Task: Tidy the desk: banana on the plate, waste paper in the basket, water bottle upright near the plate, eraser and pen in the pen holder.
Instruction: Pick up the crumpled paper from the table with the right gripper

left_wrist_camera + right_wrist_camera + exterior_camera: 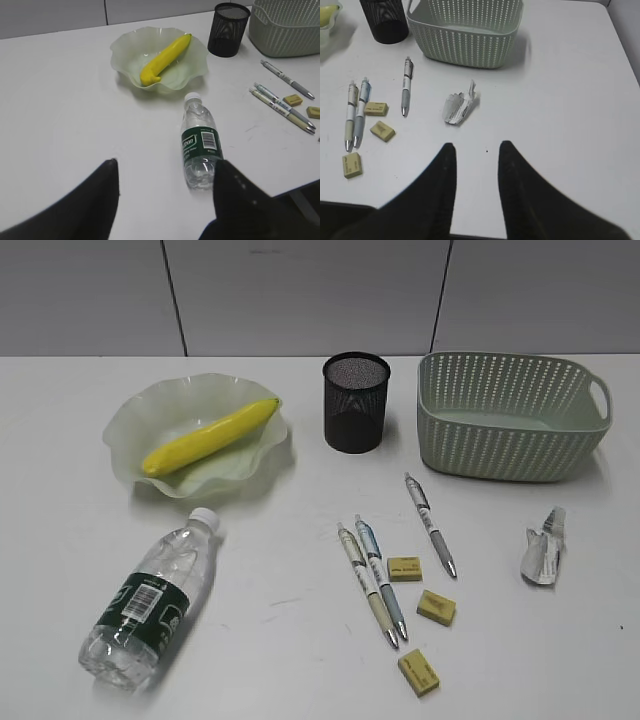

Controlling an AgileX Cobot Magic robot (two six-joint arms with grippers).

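On the desk (300, 640), front left, water bottle (152, 600) lies flat, long axis diagonal, cap toward plate (130, 430) holding banana (210, 436). Left gripper (165, 170) spread; right gripper (476, 152) apart, both empty.

The yellow banana (210, 436) lies slantwise in the frosted pale-green plate (135, 415) at the back left of the white desk (280, 640). The clear water bottle (150, 600) lies on its side in front of the plate, cap toward it. The black mesh pen holder (356, 402) stands beside the sage-green basket (510, 418). Three pens (375, 580) and three erasers (435, 607) lie loose in front of them, and the crumpled waste paper (543, 547) lies right of these.
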